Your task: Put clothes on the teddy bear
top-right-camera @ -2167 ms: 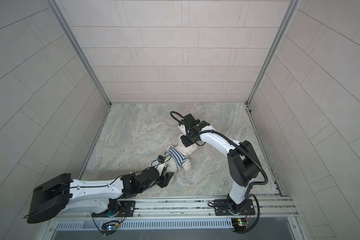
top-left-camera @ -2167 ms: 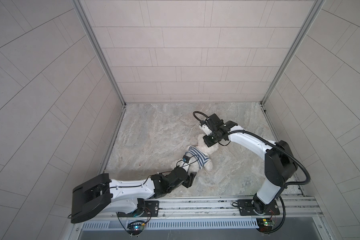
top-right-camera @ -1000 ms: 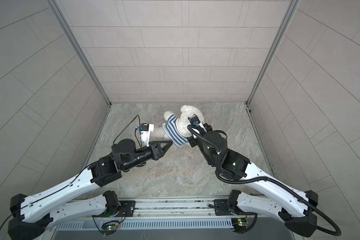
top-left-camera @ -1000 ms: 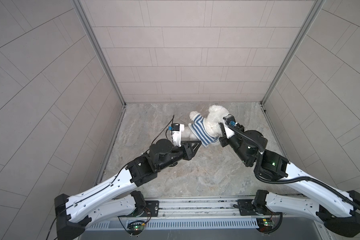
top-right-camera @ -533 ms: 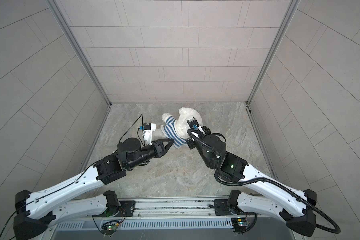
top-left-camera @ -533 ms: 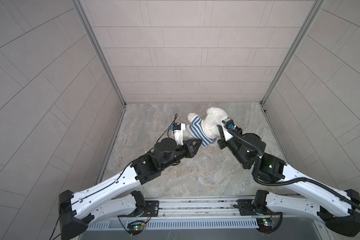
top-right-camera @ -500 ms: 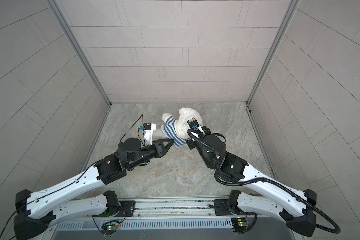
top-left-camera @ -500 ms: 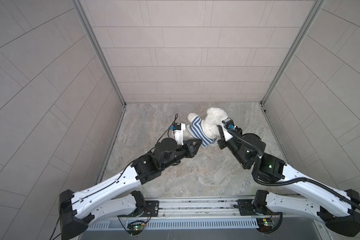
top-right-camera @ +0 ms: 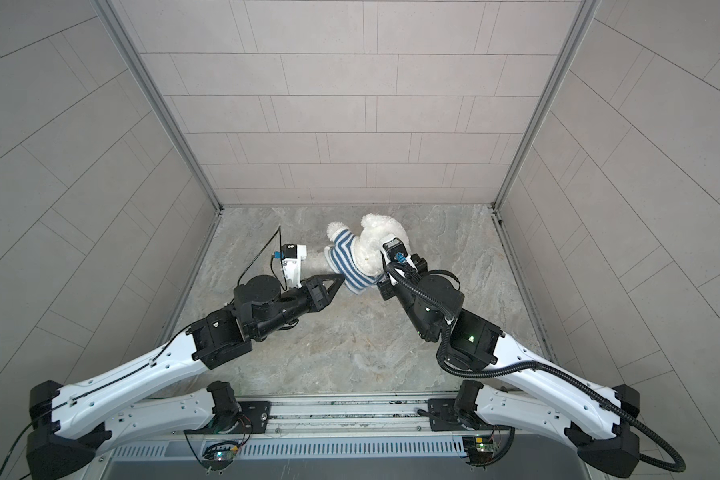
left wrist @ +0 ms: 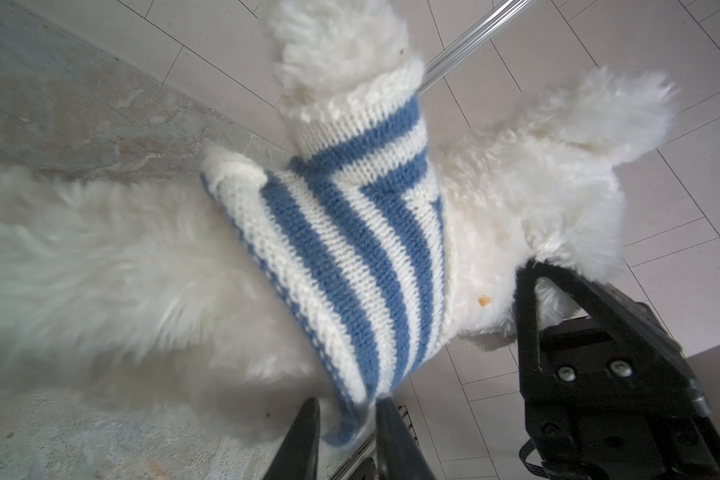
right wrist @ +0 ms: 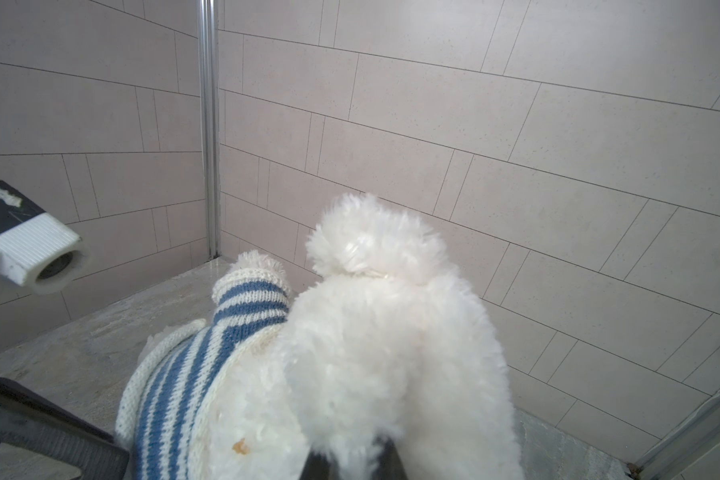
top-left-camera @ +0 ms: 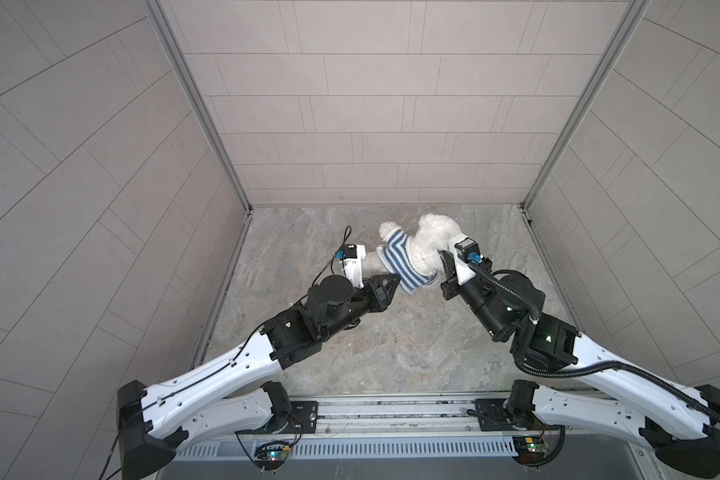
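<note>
Grey marbled stone worktop (top-left-camera: 371, 340): we are working over its rear middle. Small fluffy white plush teddy bear (top-left-camera: 433, 239) hanging there, apparently lifted clear. Blue-and-white striped knit sweater (top-left-camera: 400, 262) sitting on torso, one arm through sleeve. We are clamping head fur with right gripper (top-left-camera: 444, 262), pinching sweater hem with left gripper (left wrist: 347, 415). Step, we are judging: pulling hem down. Next move needing steady counter-hold, gentle tug toward legs.
</note>
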Controlling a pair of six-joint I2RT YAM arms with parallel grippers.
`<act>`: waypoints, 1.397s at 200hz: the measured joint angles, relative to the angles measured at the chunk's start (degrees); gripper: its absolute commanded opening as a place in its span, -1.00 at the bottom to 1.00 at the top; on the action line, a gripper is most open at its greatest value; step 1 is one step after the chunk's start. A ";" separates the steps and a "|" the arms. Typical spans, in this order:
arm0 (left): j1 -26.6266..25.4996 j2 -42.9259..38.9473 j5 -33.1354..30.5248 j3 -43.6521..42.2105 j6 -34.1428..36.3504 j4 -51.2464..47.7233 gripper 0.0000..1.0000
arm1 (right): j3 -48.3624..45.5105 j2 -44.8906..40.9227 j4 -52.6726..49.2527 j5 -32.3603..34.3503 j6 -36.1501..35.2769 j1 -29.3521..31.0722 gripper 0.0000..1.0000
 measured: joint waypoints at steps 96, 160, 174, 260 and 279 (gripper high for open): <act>0.00 1.60 0.11 0.00 -0.04 0.81 -0.86 | -1.36 -2.54 0.39 -0.09 -0.04 0.00 -1.00; 0.02 0.57 0.11 -0.04 0.52 0.94 -1.00 | -1.38 -2.97 0.37 -0.07 -0.07 0.00 -1.00; 0.44 -0.50 0.13 -0.76 0.70 0.92 -1.00 | -1.42 -3.37 0.31 0.07 -0.28 0.00 -1.00; 5.03 -8.15 0.98 -10.80 0.92 0.66 -1.00 | -2.14 -3.91 -1.16 -0.59 -1.68 0.68 -1.00; 5.97 -8.15 1.49 -12.39 0.90 0.96 -1.00 | -2.19 -3.91 -1.88 -0.96 -1.75 0.81 -1.00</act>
